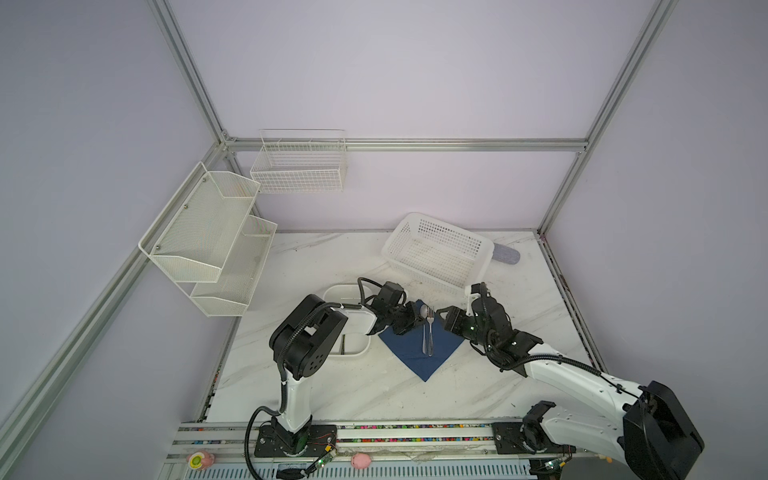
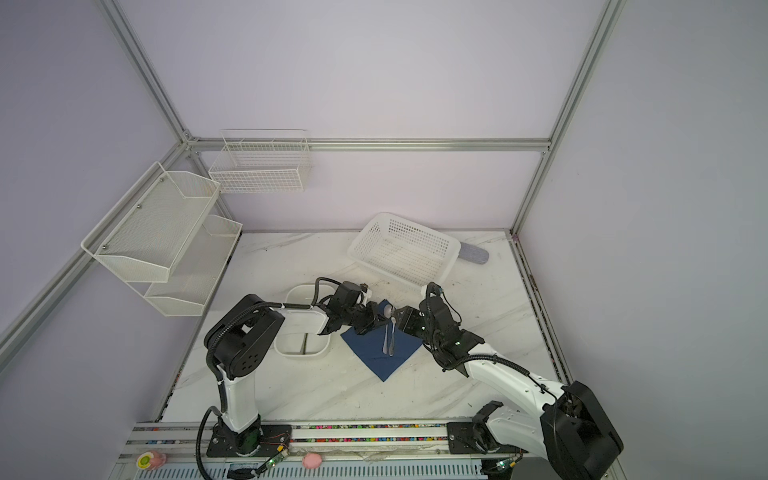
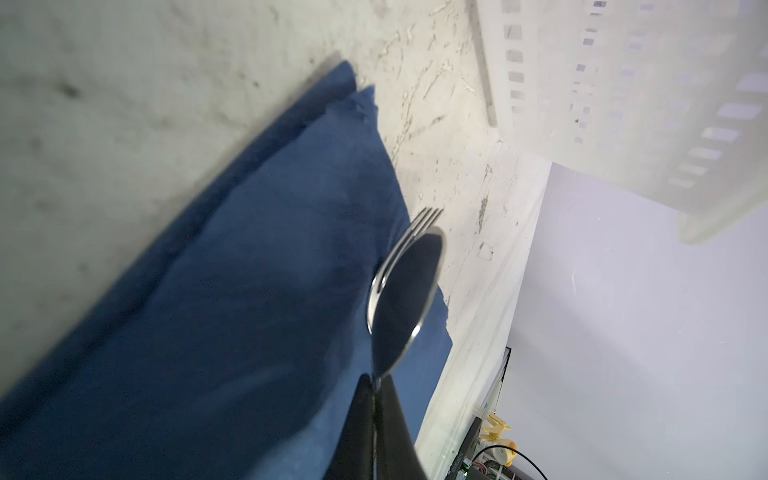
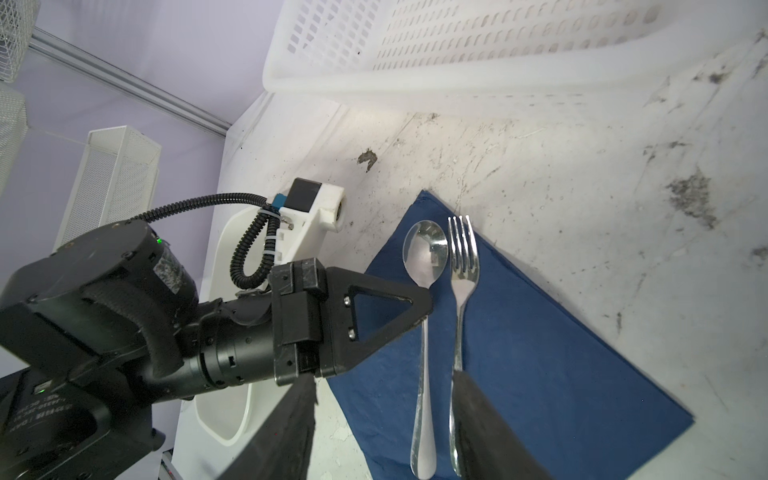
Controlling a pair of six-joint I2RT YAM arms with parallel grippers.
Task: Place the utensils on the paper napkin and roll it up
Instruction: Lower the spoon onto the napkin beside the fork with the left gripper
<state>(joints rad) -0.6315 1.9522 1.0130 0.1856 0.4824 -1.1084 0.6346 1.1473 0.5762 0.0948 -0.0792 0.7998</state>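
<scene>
Working over scuffed marble (image 1: 332,386) within lilac walls (image 1: 415,83), I am pinching the spoon (image 4: 424,253) in my left gripper (image 4: 427,308), fork (image 4: 462,257) at three o'clock.

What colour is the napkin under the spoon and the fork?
The napkin is plain navy blue; the right wrist view shows it best.

Around me stand plain lilac walls (image 1: 415,75) held by an aluminium frame (image 1: 407,144). My table (image 1: 353,390) is white marble, scuffed. On the left wall hangs a two-tier mesh shelf (image 1: 208,237); on the far wall, a wire basket (image 1: 299,168). Light is soft and even.
</scene>
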